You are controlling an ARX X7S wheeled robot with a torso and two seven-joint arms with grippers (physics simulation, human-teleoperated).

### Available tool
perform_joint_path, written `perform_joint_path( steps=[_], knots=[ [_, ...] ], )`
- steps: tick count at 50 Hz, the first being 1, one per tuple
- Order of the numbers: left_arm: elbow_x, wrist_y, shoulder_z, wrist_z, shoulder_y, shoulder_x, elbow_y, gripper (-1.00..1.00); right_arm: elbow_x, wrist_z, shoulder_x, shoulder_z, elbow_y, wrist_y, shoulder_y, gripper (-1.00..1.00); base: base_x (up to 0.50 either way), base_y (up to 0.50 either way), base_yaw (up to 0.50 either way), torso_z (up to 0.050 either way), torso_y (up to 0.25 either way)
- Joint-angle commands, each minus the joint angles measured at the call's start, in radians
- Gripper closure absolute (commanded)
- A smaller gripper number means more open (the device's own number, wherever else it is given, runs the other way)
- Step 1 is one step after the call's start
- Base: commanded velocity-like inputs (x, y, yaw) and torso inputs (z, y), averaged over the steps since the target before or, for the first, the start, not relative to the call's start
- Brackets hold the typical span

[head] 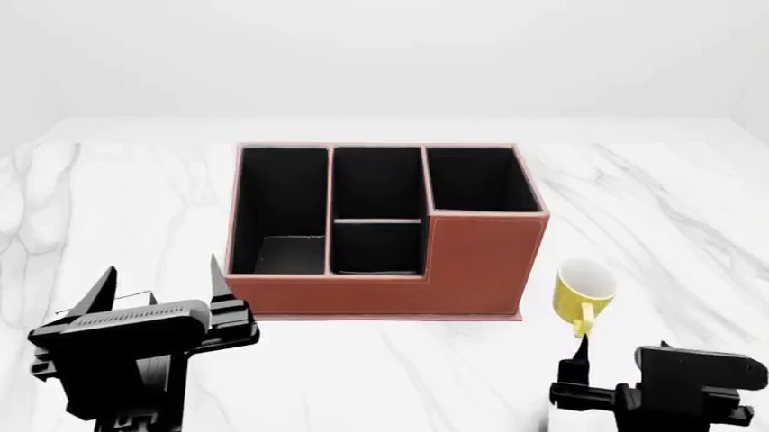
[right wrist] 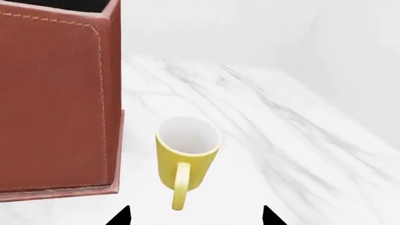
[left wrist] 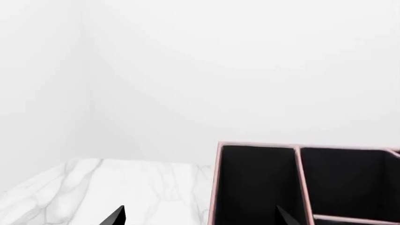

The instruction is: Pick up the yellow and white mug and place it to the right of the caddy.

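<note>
The yellow and white mug (head: 584, 292) stands upright on the marble table, just right of the front right corner of the caddy (head: 481, 261), with its handle towards me. In the right wrist view the mug (right wrist: 186, 154) sits beside the caddy's brown stitched wall (right wrist: 56, 103). My right gripper (right wrist: 195, 216) is open and empty, its tips either side of the handle's end but short of the mug; it shows low in the head view (head: 621, 355). My left gripper (head: 165, 274) is open and empty at the caddy's front left corner, and in its wrist view (left wrist: 201, 216) it faces the caddy's black compartments (left wrist: 256, 183).
The white marble table (head: 673, 225) extends to the right of the mug and behind the caddy. A plain white wall (head: 384, 54) stands behind the table. The table's left part shows in the left wrist view (left wrist: 93, 187).
</note>
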Motion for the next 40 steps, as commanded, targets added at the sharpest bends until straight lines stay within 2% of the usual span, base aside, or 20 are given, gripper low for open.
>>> perform_joint_path(
  steps=[1, 17, 27, 35, 37, 40],
  knots=[
    [-0.003, 0.000, -0.002, -0.006, 0.007, -0.005, 0.015, -1.00, 0.015, 0.055, 0.043, 0.073, -0.212, -0.012, -0.163, -1.00, 0.00, 0.00, 0.00, 0.000, 0.000],
    [0.024, 0.007, 0.006, -0.033, 0.068, -0.024, 0.113, -1.00, -0.012, 0.128, 0.081, 0.171, -0.468, -0.039, -0.345, -1.00, 0.00, 0.00, 0.00, 0.000, 0.000],
    [0.039, 0.031, 0.001, -0.046, 0.118, -0.037, 0.166, -1.00, -0.042, 0.168, 0.093, 0.196, -0.581, -0.036, -0.404, -1.00, 0.00, 0.00, 0.00, 0.000, 0.000],
    [0.033, 0.063, 0.017, -0.029, 0.112, -0.030, 0.124, -1.00, -0.062, 0.177, 0.092, 0.137, -0.586, -0.014, -0.347, -1.00, 0.00, 0.00, 0.00, 0.000, 0.000],
    [0.048, 0.079, 0.085, 0.007, 0.060, -0.006, 0.010, -1.00, -0.099, 0.134, 0.071, 0.041, -0.483, -0.045, -0.258, -1.00, 0.00, 0.00, 0.00, 0.000, 0.000],
    [0.051, 0.103, 0.117, 0.029, 0.031, 0.013, -0.065, -1.00, -0.122, 0.098, 0.039, -0.031, -0.377, -0.074, -0.176, -1.00, 0.00, 0.00, 0.00, 0.000, 0.000]
  ],
)
